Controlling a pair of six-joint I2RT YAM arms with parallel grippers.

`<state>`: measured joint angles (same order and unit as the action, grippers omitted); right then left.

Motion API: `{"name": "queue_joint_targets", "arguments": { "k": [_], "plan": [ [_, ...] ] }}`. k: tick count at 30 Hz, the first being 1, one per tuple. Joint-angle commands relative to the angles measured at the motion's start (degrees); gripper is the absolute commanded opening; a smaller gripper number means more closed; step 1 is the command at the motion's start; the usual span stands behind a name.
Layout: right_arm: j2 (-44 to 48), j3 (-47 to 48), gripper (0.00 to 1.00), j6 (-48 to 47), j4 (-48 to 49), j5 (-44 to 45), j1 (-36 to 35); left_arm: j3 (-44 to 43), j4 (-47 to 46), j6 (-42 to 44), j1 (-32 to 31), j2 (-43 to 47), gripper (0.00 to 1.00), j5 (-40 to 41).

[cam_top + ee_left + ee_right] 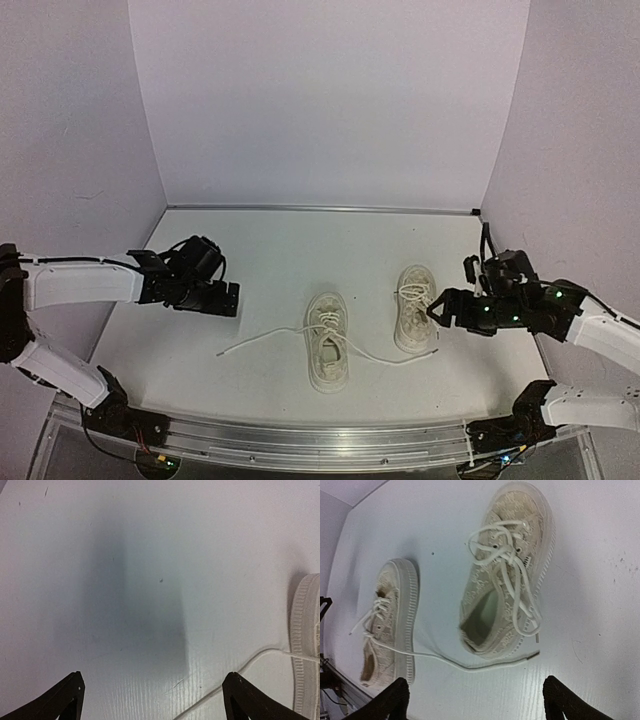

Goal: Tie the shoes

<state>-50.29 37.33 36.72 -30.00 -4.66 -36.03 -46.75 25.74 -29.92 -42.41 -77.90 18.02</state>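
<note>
Left claw (155, 680): you are looking at it hanging released, its two black fingers (62, 702) standing wide apart over the bare white bench (150, 555) with nothing between them.
Right claw (476, 680): it is also standing released, its dark fingers (565, 705) spread wide and gripping nothing.
Middle cream low-top sneaker (327, 342): it is lying on the bench between the two claws, a little nearer the left claw than the right one. Its ribbed sole edge is showing at the right border of your left wrist view.
Thin white lace of the middle sneaker (262, 338): it is lying loose and untied. One end is trailing out toward the left claw and stopping short of it, the other is running toward the right claw.
Right-hand cream low-top sneaker (507, 575): it is sitting just ahead of the right claw, close to the fingertips, though you cannot tell whether they are touching it. It is lying beside the middle sneaker and apart from it.
Laces of the right-hand sneaker (512, 565): they are sitting in slack loops on the tongue, not pulled tight.
Lace end by the right claw (485, 666): it is lying flat on the bench, just ahead of the gap between the fingers.
</note>
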Motion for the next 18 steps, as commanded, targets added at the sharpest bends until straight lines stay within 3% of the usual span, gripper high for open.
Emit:
{"name": "queue_joint_targets", "arguments": {
  "k": [1,7,11,15,18],
  "plan": [
    [0.24,5.25,0.98,-7.12,1.51,-2.01,0.26,-4.86,-1.94,2.84,0.32,5.47,1.0,3.76],
    [-3.81,8.79,0.98,-9.72,4.16,-0.54,0.26,-2.87,-10.63,14.04,0.33,8.72,1.0,1.6],
    [-7.52,11.75,0.98,-12.27,4.66,-3.11,0.21,-5.3,-10.66,22.76,0.17,5.11,1.0,-15.16],
    [-8.4,11.65,0.98,-14.51,6.05,-7.21,0.24,1.11,-19.4,32.43,-6.09,1.4,1.0,-16.66],
    [-8.45,10.7,0.98,-15.68,8.03,-13.85,0.24,1.26,-20.47,37.03,-9.04,-3.81,0.99,-18.42]
  ]
}}
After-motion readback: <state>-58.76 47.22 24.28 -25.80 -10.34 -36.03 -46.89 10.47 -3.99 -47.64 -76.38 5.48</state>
